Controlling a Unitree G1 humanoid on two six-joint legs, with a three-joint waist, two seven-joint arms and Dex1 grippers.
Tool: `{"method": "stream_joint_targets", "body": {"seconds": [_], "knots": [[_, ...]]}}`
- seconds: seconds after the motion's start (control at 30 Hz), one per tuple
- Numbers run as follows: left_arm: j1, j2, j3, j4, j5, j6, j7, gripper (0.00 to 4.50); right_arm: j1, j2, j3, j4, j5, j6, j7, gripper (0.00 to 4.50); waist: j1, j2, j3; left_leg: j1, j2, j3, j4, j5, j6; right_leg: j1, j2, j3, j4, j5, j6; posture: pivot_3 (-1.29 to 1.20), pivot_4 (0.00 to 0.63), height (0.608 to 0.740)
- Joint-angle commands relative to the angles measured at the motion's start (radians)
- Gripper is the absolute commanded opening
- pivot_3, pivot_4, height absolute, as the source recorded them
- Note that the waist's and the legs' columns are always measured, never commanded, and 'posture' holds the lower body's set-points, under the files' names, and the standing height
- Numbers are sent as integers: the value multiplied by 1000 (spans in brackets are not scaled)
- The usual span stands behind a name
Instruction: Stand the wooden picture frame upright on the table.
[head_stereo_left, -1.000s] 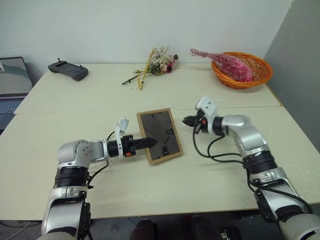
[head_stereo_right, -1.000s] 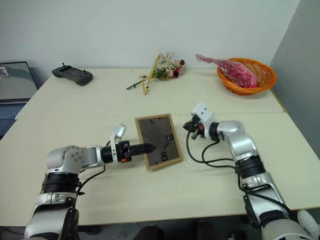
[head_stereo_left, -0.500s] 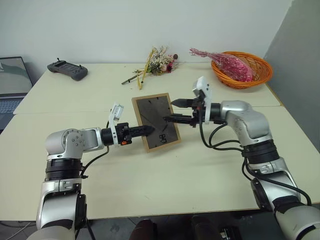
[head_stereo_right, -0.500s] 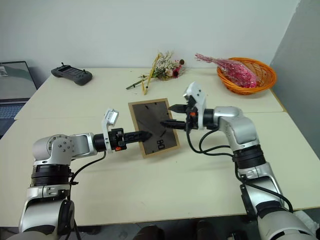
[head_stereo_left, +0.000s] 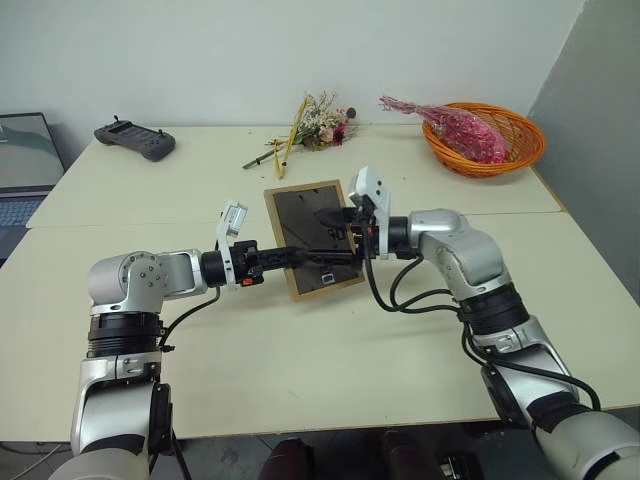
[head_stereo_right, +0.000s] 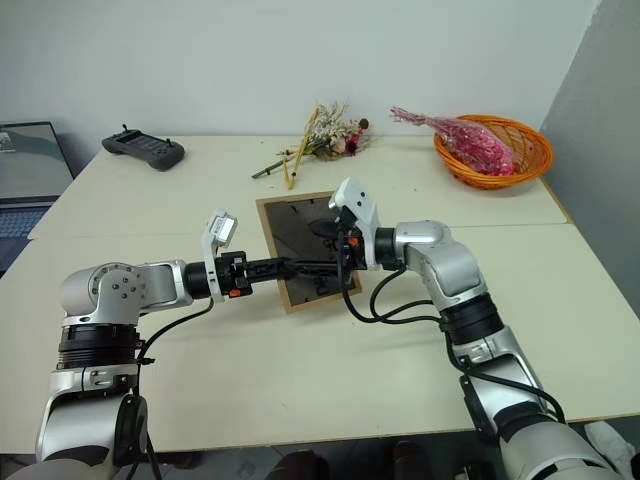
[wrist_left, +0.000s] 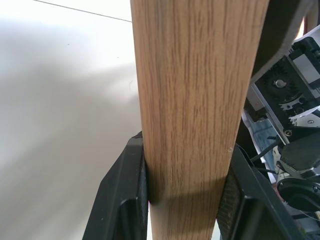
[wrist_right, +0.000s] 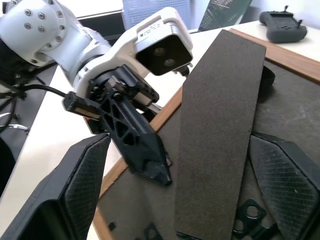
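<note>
- Right gripper (wrist_right: 210, 165): jaws have spread wide, now straddling the fold-out stand (wrist_right: 220, 130).
- Left gripper (wrist_left: 187, 200) stays clamped on the frame's (head_stereo_left: 310, 250) edge, holding it tilted above the table (head_stereo_left: 330, 370).
- Stand looks ready to be pulled out.

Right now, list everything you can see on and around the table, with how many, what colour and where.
wooden picture frame: one, light wood with dark back, mid-table, tilted up, back facing the camera
fold-out stand: one, dark, on the frame's back
table: one, pale cream, seam across its middle
dried flower bunch: one, pale with yellow stems, far centre
basket: one, orange, far right corner
pink dried sprig: one, lying in the basket
controller: one, dark grey, far left
laptop: one, past the left edge
left end effector: black, shut on the frame's edge
right end effector: black, open, straddling the stand
</note>
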Motion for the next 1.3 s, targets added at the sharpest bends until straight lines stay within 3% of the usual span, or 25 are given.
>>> {"method": "stream_joint_targets", "body": {"seconds": [0.03, 0.4, 0.47, 0.6, 0.77, 0.8, 0.87, 0.93, 1.17, 1.3], "knots": [[-24, 1, 38, -37, -54, 22, 1, 1291, 16, -52, -15, -145, 112, 103, 74, 4490, -1, 0, 0, 0, 0, 0, 0, 0, 0, 0, 0, 0, 0, 0, 0, 0, 150, 740], [-21, -16, 53, -29, -131, 158, 19, 1291, 56, -233, -82, -216, 171, 159, 97, 4490, -2, 0, 0, 0, 0, -1, 0, -2, 4, 0, 0, 0, 0, 0, 0, 0, 150, 740], [-14, -14, 70, -24, -149, 210, 26, 1291, 87, -309, -113, -221, 131, 85, 108, 4490, 1, 0, 0, 0, 0, -1, 0, -2, 4, 0, 0, 0, 0, 0, 0, 0, 150, 740], [3, -1, 91, -27, -199, 279, 34, 1291, 146, -382, -158, -202, 46, -178, 120, 4490, 1, -1, 0, 0, 0, 0, 0, -2, 4, 1, 0, 0, 0, 0, 0, 0, 150, 740], [2, 60, 31, 112, -461, 288, 101, 1291, 230, -425, -92, 19, -276, -944, 51, 4490, -2, -1, 0, 1, 0, 0, 0, -2, 4, 1, 0, 0, 0, 0, 0, 0, 150, 740], [0, 63, 26, 134, -508, 288, 127, 1291, 229, -416, -88, 90, -329, -1072, -1, 4490, -4, -1, 0, 1, 0, 1, 0, -2, 4, 1, 0, 0, 0, 0, 0, 0, 150, 740], [-6, 63, 22, 187, -623, 288, 197, 1291, 203, -402, -65, 252, -565, -1439, -236, 4490, -4, -1, 0, 2, 1, 1, 0, 0, 0, 1, 0, 1, 0, 0, 0, 0, 150, 740], [6, 77, -7, 194, -731, 288, 256, 1291, 158, -377, -56, 365, -718, -1674, -405, 4490, -4, -1, 1, 2, 1, 2, 1, 0, 0, 1, 0, 1, 1, 0, 0, 0, 150, 740], [46, 88, -54, 168, -945, 288, 440, 1291, -18, -311, 22, 539, -1180, -1857, -948, 4490, -7, -1, 1, 2, 1, 4, 1, 2, -3, -2, 1, 5, 4, 0, 0, 0, 150, 740], [77, 104, -84, 131, -1045, 260, 523, 1291, -59, -297, 72, 535, -1303, -1894, -1157, 4490, -5, -1, 1, 2, 0, 4, 1, 2, -4, -2, 1, 6, 4, 0, 0, 0, 150, 740]]}}
